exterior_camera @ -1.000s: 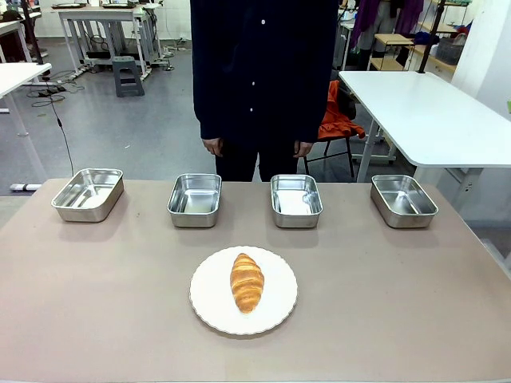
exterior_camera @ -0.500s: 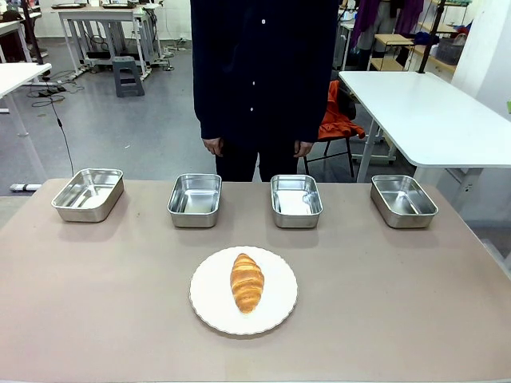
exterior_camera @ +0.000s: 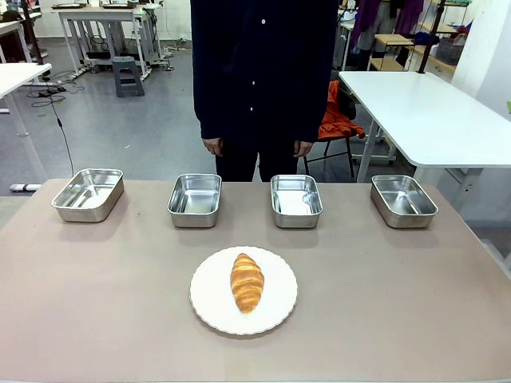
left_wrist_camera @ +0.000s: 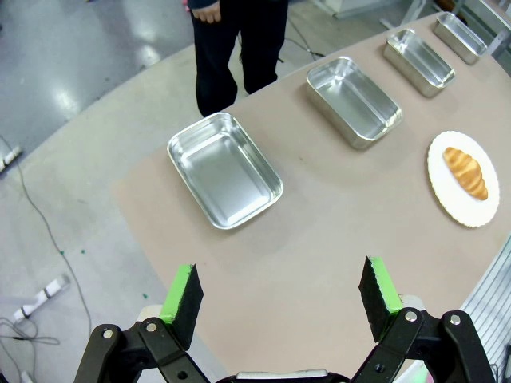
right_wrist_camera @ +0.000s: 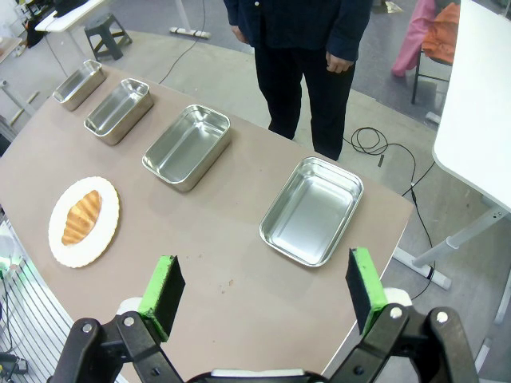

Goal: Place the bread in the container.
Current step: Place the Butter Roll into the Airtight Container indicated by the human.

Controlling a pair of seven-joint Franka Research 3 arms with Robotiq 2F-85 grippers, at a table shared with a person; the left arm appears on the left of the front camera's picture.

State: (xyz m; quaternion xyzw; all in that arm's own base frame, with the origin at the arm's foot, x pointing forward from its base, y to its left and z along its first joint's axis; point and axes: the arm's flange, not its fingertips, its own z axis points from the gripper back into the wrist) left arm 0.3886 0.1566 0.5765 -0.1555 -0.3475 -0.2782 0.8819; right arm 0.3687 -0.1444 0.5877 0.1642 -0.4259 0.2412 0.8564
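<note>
My left gripper (left_wrist_camera: 279, 291) hangs spread and empty above the table (left_wrist_camera: 319, 215) at its left end. Mid-table the bread (exterior_camera: 247, 282) lies on its plate (exterior_camera: 211, 302) near me, likely for either arm's reach. It faces four trays (exterior_camera: 195, 217), and which one is meant I cannot tell. My right gripper (right_wrist_camera: 263, 283) gapes empty too. The wrist views show my jaws; the front view squares the row.

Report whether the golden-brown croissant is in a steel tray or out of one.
Out. The golden-brown croissant lies in the middle of the round white scalloped plate.
</note>
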